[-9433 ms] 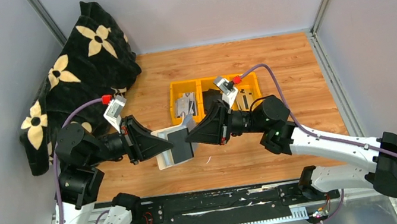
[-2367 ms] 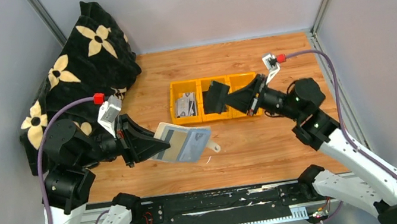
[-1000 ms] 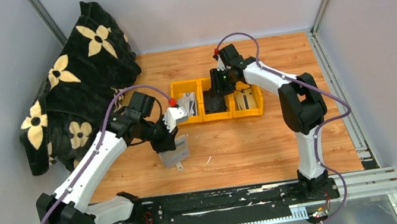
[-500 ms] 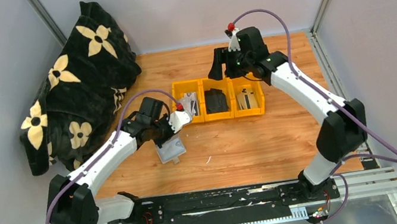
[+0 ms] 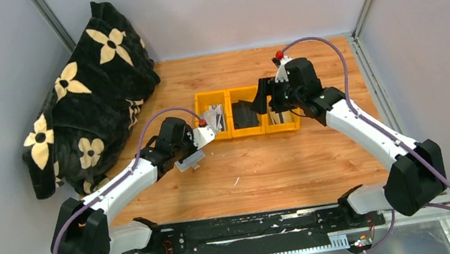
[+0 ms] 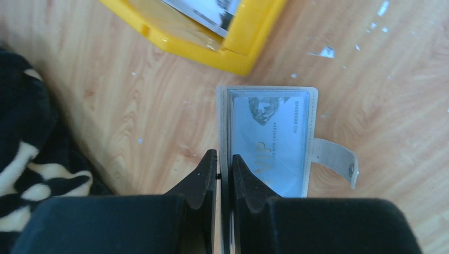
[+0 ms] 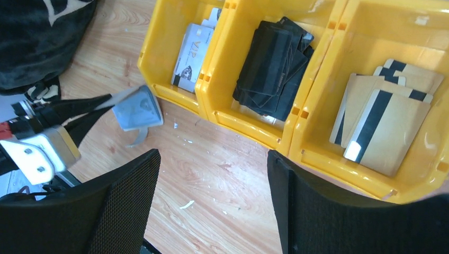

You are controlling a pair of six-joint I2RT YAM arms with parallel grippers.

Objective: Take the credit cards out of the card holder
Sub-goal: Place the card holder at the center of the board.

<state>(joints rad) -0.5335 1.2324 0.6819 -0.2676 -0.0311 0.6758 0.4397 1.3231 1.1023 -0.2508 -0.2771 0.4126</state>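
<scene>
The left gripper (image 6: 219, 159) has its jaws pinched tight on 1 edge of the holder (image 6: 267, 138), which hangs open just off the near-left corner of the bins (image 5: 231, 134). I can't tell whether it touches the desk (image 5: 283, 165). 1 pale card (image 6: 275, 114) sits behind the holder's clear pocket, and the snap tab (image 6: 336, 159) sticks out on the side away from the jaws.

The right gripper (image 7: 212, 159) hovers over the bins, jaws spread wide with nothing between them.

There are 3 bins in a row. The left 1 holds grey-white cards (image 7: 191, 58), the middle 1 a black stack (image 7: 272, 58), and the right 1 tan cards (image 7: 384, 114) with dark stripes.

A black blanket (image 5: 85, 81) with cream flowers is heaped well to the left of the bins, against the wall.
</scene>
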